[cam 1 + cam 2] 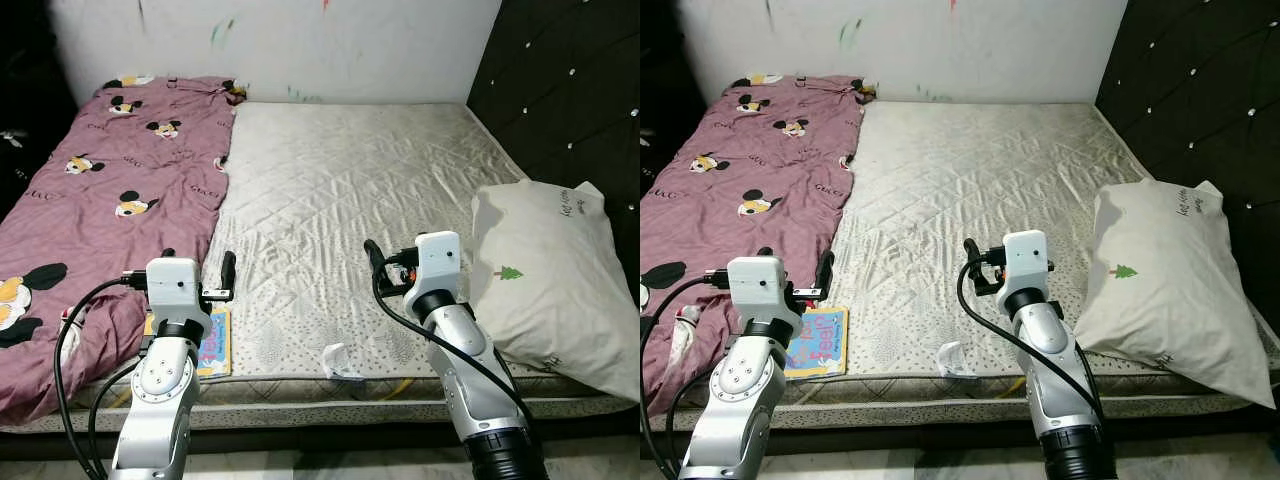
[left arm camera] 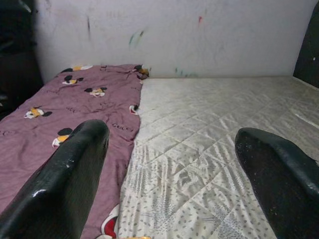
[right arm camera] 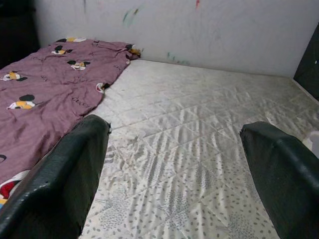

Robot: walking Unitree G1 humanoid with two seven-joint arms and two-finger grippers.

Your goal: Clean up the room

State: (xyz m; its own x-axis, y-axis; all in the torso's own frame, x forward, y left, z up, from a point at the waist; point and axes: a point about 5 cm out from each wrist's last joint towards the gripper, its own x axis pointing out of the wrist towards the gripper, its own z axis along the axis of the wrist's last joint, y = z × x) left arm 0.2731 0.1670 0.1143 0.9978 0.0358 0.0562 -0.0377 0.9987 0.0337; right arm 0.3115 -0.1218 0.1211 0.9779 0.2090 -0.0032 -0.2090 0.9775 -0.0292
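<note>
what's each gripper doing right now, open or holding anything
Left gripper: open, holding nothing, above the mattress near edge.
Right gripper: open, holding nothing, above the mattress.

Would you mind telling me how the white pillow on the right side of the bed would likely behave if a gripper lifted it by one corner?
The pillow looks plump and soft, so it would probably sag and fold. Its loose, wrinkled cover might slide or bunch between the jaws. It seems bulky yet likely light, leaning against the dark headboard.

Sheet [image 1: 110, 170] lies on mattress [image 1: 350, 190], left side; pillow [image 1: 550, 280] on right. Book [image 1: 818, 342] and wrapper [image 1: 340, 362] at near edge, book beside sheet.
</note>
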